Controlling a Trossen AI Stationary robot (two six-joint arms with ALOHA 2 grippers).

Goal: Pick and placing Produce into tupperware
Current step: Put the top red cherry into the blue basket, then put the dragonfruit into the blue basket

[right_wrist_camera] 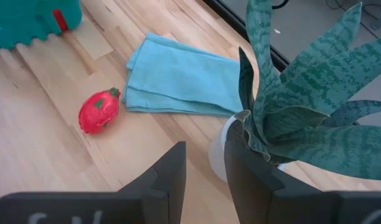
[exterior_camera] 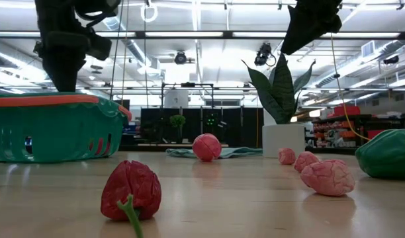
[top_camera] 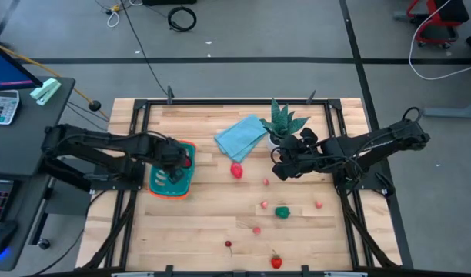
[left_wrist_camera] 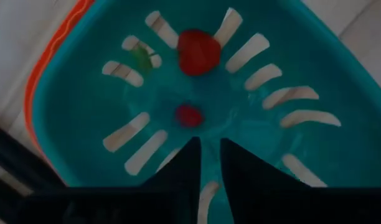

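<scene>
The teal tupperware [top_camera: 162, 191] with an orange rim stands at the table's left. My left gripper [top_camera: 176, 164] hangs over it, fingers a narrow gap apart and empty [left_wrist_camera: 210, 149]. Two red pieces [left_wrist_camera: 198, 51] [left_wrist_camera: 189, 115] lie on its slotted base. My right gripper [top_camera: 278, 171] hovers right of centre, next to the potted plant, slightly open and empty [right_wrist_camera: 204, 155]. A red-pink fruit [top_camera: 236, 170] lies on the table between the arms. A green piece [top_camera: 282, 211], small pink pieces [top_camera: 264, 205] and a red piece [top_camera: 276, 261] lie nearer the front.
A spiky green plant in a white pot [top_camera: 282, 121] stands just beyond my right gripper. A light blue folded cloth [top_camera: 241, 136] lies to the plant's left. A black frame [top_camera: 220, 102] runs along the table's edges. Bare wood lies at the front left.
</scene>
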